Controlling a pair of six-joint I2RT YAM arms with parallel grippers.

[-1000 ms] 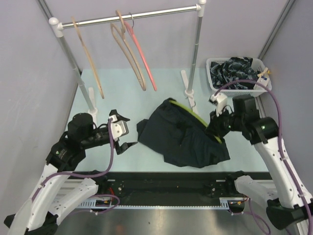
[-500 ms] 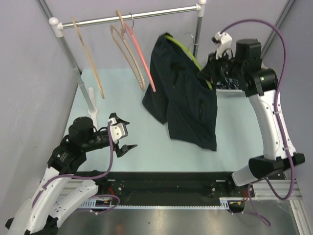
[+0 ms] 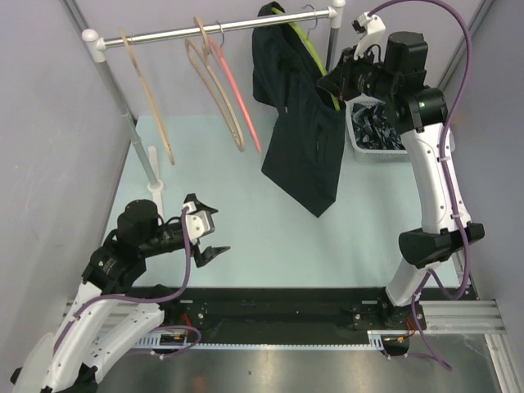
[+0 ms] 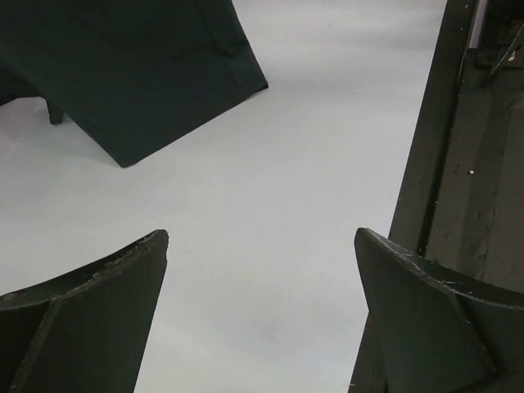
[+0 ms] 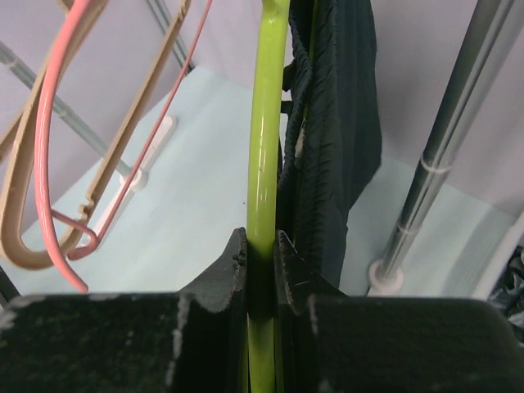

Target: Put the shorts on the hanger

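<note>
The dark shorts [image 3: 299, 106] hang draped over the lime-green hanger [image 3: 307, 45], high up at the right end of the rack's rail [image 3: 164, 33]. My right gripper [image 3: 329, 82] is shut on the hanger's green bar [image 5: 266, 147], with the shorts' waistband [image 5: 336, 123] just to its right. The metal hook sits at the rail; whether it rests on it I cannot tell. My left gripper [image 3: 219, 227] hovers well above the table's front left, open and holding nothing [image 4: 262, 237]. In the left wrist view a hem of the shorts [image 4: 123, 65] shows at top left.
Two beige wooden hangers [image 3: 147, 98] [image 3: 217, 90] and a pink hanger [image 3: 237, 90] hang on the rail to the left. The rack's right post [image 5: 446, 155] stands close beside the shorts. A white basket [image 3: 360, 139] of dark clothes sits at the back right.
My right arm has lifted the hanger and shorts off the table up to the rail. The left gripper has stayed open and drifted slightly toward the front.
</note>
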